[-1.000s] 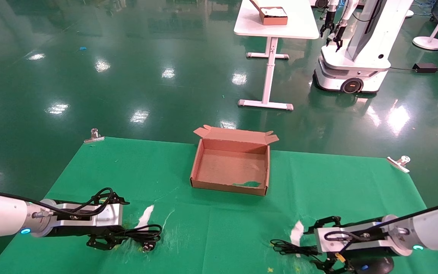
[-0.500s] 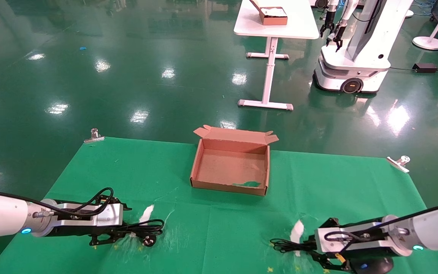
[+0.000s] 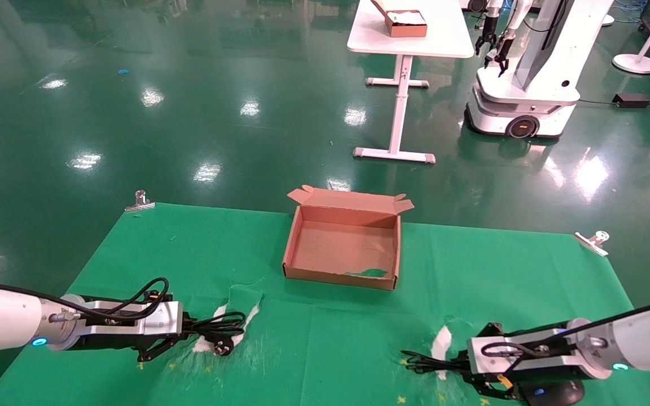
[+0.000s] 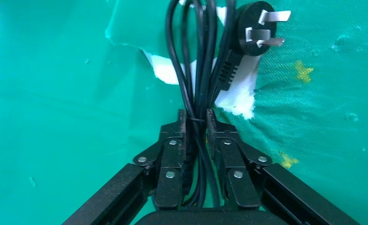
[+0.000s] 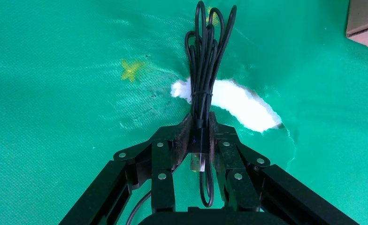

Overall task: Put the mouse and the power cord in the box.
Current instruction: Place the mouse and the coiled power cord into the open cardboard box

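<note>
Left wrist view: thick black coiled power cord point(image 4: 198, 56)

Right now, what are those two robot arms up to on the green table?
Each is grabbing a bundle. The left gripper is shut on the power cord, the right gripper on the mouse's cable bundle. Both bundles lie low at the table's near edge. The box at the middle holds neither of them.

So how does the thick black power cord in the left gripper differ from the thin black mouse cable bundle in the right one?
The thick black power cord has heavy strands; the thin black mouse cable bundle has fine ones. The power cord ends in a chunky round plug with metal prongs; the mouse cable shows looped ends beyond the fingers and a small silver USB plug between them. Both are tied bundles lying on the green cloth, clamped by the left gripper and the right gripper.
</note>
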You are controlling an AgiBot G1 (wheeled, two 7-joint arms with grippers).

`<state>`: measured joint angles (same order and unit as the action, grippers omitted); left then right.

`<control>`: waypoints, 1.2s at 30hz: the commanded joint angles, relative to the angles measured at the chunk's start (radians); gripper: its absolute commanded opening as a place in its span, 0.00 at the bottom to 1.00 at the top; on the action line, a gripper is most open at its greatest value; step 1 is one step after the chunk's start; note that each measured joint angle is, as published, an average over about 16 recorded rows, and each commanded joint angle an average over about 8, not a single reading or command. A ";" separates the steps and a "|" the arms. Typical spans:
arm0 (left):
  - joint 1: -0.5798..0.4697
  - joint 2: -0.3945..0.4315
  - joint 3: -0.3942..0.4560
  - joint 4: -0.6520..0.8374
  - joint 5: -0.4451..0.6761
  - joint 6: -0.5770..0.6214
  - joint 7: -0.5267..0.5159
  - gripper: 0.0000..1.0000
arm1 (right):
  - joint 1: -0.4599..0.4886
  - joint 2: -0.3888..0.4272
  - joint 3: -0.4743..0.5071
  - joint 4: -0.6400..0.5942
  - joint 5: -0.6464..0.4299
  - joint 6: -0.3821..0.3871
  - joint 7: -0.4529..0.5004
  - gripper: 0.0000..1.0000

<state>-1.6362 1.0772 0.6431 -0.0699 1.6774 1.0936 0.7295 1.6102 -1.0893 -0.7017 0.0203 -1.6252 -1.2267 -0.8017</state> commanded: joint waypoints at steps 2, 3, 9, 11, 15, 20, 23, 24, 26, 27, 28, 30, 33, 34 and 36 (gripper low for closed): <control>-0.001 -0.001 -0.001 0.000 -0.001 0.002 -0.001 0.00 | 0.001 0.001 0.000 0.000 0.001 -0.001 0.000 0.00; -0.007 -0.003 -0.004 0.001 -0.006 0.010 -0.006 0.00 | 0.003 0.004 0.003 0.000 0.004 -0.004 0.001 0.00; -0.082 -0.042 -0.036 0.008 -0.054 0.117 -0.056 0.00 | 0.046 0.055 0.043 0.014 0.062 -0.050 -0.002 0.00; -0.111 -0.059 -0.053 0.016 -0.078 0.154 -0.082 0.00 | 0.077 0.082 0.055 0.029 0.078 -0.072 -0.002 0.00; -0.161 -0.074 -0.092 0.045 -0.135 0.195 -0.156 0.00 | 0.167 0.127 0.059 0.083 0.081 -0.107 0.014 0.00; -0.212 -0.012 -0.131 0.082 -0.192 0.150 -0.278 0.00 | 0.262 0.102 0.064 0.162 0.085 -0.099 0.067 0.00; -0.241 0.063 -0.141 0.096 -0.206 0.071 -0.347 0.00 | 0.276 0.033 0.077 0.184 0.104 -0.054 0.085 0.00; -0.251 0.089 -0.142 0.100 -0.208 0.038 -0.368 0.00 | 0.273 0.007 0.082 0.184 0.112 -0.033 0.085 0.00; -0.272 0.141 -0.145 0.109 -0.214 -0.034 -0.410 0.00 | 0.263 -0.052 0.093 0.173 0.127 0.021 0.078 0.00; -0.282 0.163 -0.147 0.113 -0.216 -0.069 -0.429 0.00 | 0.256 -0.078 0.097 0.162 0.133 0.053 0.072 0.00; -0.291 0.182 -0.148 0.117 -0.219 -0.103 -0.446 0.00 | 0.247 -0.105 0.102 0.146 0.139 0.093 0.067 0.00; -0.309 0.212 -0.150 0.124 -0.223 -0.160 -0.473 0.00 | 0.227 -0.156 0.111 0.113 0.149 0.187 0.056 0.00; -0.330 0.231 -0.152 0.126 -0.227 -0.208 -0.495 0.00 | 0.183 -0.219 0.119 0.066 0.157 0.339 0.042 0.00; -0.335 0.231 -0.152 0.124 -0.227 -0.212 -0.496 0.00 | 0.166 -0.234 0.122 0.056 0.160 0.382 0.040 0.00; -0.341 0.226 -0.152 0.116 -0.226 -0.206 -0.488 0.00 | 0.129 -0.256 0.127 0.045 0.168 0.445 0.037 0.00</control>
<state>-1.9684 1.2906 0.4941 0.0392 1.4556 0.9091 0.2610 1.7415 -1.3242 -0.5771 0.0891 -1.4549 -0.8528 -0.7592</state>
